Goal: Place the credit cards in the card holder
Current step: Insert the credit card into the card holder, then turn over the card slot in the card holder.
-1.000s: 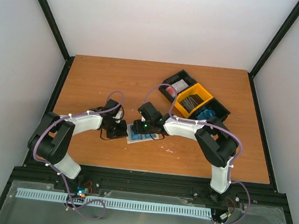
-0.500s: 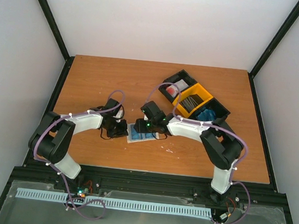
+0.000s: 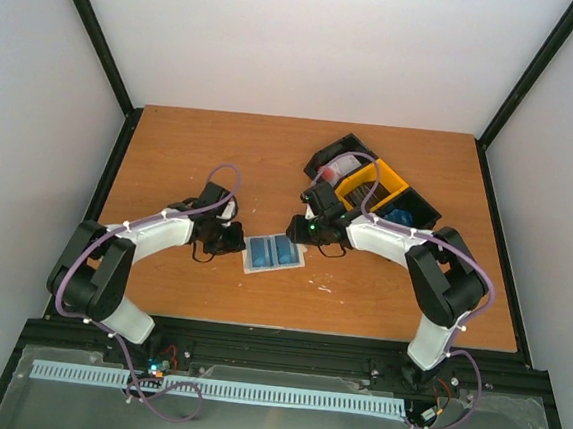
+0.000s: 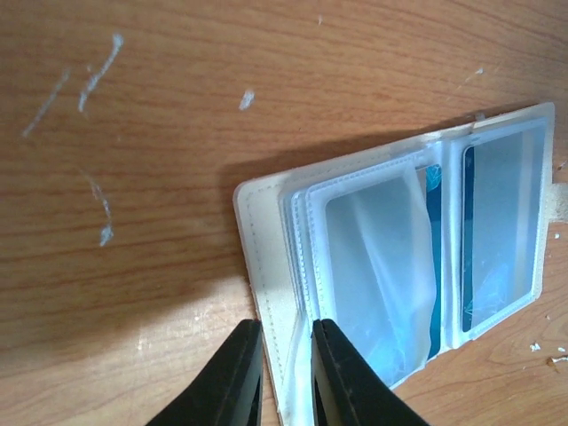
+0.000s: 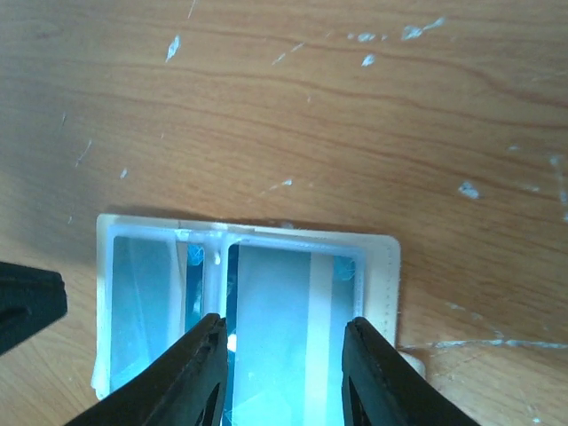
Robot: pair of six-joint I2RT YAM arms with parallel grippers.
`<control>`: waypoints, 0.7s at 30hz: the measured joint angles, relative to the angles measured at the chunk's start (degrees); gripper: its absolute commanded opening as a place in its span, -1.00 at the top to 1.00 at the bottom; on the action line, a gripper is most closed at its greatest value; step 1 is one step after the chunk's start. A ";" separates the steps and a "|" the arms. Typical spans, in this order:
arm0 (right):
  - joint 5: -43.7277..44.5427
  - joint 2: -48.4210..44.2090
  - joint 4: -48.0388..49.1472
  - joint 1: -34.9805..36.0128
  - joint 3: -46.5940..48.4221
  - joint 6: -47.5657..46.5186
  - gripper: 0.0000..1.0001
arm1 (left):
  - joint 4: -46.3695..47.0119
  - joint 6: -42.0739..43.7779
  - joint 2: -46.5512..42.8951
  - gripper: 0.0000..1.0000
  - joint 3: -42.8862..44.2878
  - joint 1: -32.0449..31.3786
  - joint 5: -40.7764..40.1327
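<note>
The card holder (image 3: 274, 253) lies open on the table, pale cover down, clear sleeves up. Blue credit cards (image 3: 283, 250) show inside its sleeves. My left gripper (image 3: 238, 241) is at its left edge. In the left wrist view the jaws (image 4: 282, 377) stand narrowly apart, over the cover's edge (image 4: 266, 266). My right gripper (image 3: 302, 229) is just beyond its upper right corner, open and empty. In the right wrist view the open gripper (image 5: 284, 373) hangs above the holder's right half (image 5: 382, 266), where a blue card (image 5: 275, 328) sits under the sleeve.
Black and yellow plastic bins (image 3: 374, 192) stand behind the right arm at the back right, one holding blue items (image 3: 399, 216). The wooden table (image 3: 201, 157) has white scuffs. Black frame rails run along its edges.
My right gripper has drawn back up and to the right, off the card holder, uncovering it. The left gripper stays at the holder's left edge.
</note>
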 measured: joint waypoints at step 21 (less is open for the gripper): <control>14.82 11.78 -15.34 13.27 17.84 -11.89 -0.29 | 5.09 0.17 0.50 0.70 -5.14 2.51 4.96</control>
